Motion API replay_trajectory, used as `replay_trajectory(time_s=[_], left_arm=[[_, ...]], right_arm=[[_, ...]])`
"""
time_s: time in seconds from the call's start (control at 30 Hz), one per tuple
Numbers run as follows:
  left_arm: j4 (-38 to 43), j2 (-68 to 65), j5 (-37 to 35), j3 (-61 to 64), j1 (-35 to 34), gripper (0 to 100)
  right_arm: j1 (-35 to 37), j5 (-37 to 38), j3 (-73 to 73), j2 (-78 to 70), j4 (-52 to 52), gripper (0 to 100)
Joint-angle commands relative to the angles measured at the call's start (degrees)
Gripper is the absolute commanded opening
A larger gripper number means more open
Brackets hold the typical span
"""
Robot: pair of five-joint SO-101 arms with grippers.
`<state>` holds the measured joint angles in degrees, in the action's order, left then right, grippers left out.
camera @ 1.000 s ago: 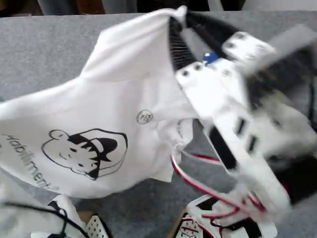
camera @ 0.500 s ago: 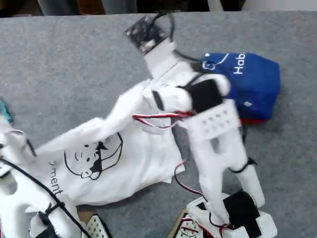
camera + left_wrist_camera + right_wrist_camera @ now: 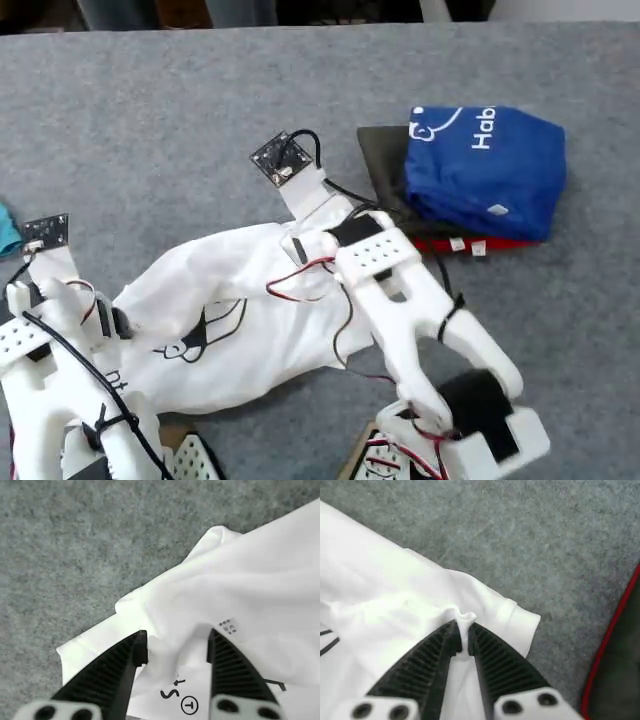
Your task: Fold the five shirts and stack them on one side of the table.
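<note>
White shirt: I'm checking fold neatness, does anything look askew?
Yes. The white shirt lies bunched and slanted, a pinch of it in the right gripper. The black shirt juts out from under the blue shirt.

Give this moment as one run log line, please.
white shirt crumpled | right gripper shut on it | left gripper open over it

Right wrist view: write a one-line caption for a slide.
The right gripper pinches a raised fold of the white shirt lying on the grey table.
</note>
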<state>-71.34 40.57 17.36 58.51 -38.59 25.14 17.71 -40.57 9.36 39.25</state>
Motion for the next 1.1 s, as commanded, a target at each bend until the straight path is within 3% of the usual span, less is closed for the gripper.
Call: replay_trajectory(time_s=[0.0, 0.1, 0.27, 0.47, 0.53, 0.7, 0.9, 1.07], left_arm=[[-5.2, 0.8, 0.7, -8.6, -1.5, 26], [-7.1, 0.8, 2.1, -14.0, -4.8, 26], [-6.9, 0.6, 10.5, -17.0, -8.6, 26], [2.9, 0.1, 9.2, -10.9, -7.7, 20], [2.1, 0.7, 9.9, -7.0, -6.5, 16], [-6.1, 6.1, 23.9, -3.6, -7.0, 11], [-8.0, 21.5, 42.6, 3.2, -13.4, 21], [-18.1, 34.2, 51.9, 5.9, -13.5, 23]], right_arm=[[0.3, -0.1, 1.9, -6.6, -3.1, 1.2], [-0.6, -0.2, 5.8, -14.6, -2.3, 1.2], [-1.8, -4.0, 17.0, -23.3, 7.2, 1.2], [-2.4, -5.8, 22.2, -27.8, 11.6, 1.2], [-2.4, -5.8, 22.2, -28.0, 11.6, 1.2], [-2.3, -5.8, 22.3, -28.2, 11.4, 1.2], [-2.2, -5.8, 22.3, -28.2, 11.2, 1.2], [-2.1, -5.8, 22.4, -28.3, 11.2, 1.2]])
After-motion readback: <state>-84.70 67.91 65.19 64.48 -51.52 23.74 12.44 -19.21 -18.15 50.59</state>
